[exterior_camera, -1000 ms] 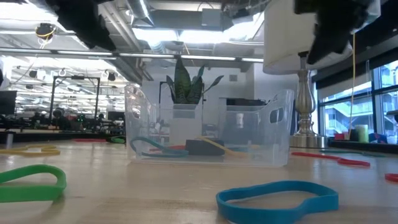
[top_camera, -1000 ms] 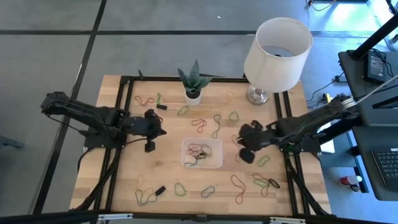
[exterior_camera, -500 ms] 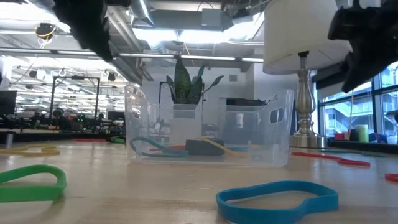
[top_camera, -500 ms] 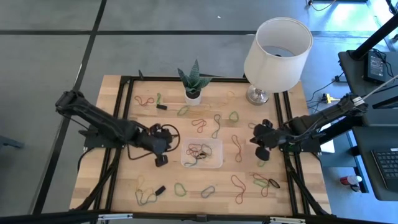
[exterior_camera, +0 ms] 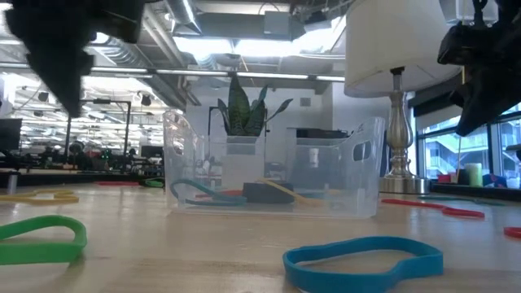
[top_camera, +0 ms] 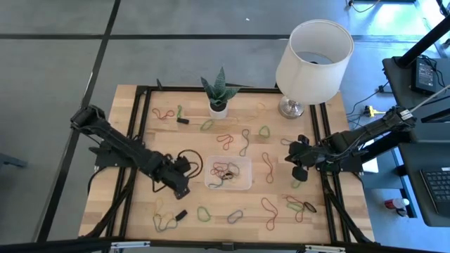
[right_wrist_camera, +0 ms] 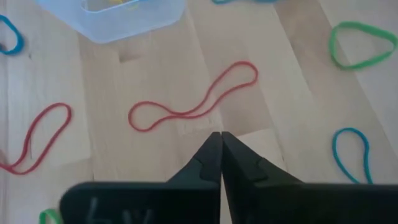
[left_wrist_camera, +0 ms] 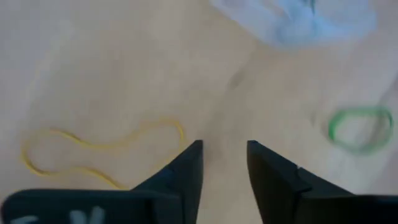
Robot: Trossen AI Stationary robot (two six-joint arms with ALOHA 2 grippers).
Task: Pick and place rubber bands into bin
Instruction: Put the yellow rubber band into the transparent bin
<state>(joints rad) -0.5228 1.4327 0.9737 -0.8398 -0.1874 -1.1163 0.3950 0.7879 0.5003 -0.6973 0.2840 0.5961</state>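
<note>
Clear bin (top_camera: 229, 173), white lamp shade (top_camera: 313, 51), red, green rubber bands (right_wrist_camera: 193, 106)

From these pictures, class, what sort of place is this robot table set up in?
Probably a robotics lab in an open office or workshop hall: exposed ceiling ducts and strip lights overhead, rows of workstations behind, and a wooden table strewn with rubber bands for practice.

Rubber bands (top_camera: 269, 167) scattered around clear bin (top_camera: 244, 184).

My bench (top_camera: 140, 211) is pale wood. Rubber bands (top_camera: 267, 169) lie scattered across it, the clear bin (top_camera: 242, 184) sits at its centre, and a plant pot (top_camera: 218, 109) and lamp (top_camera: 292, 107) stand along the upper edge.
</note>
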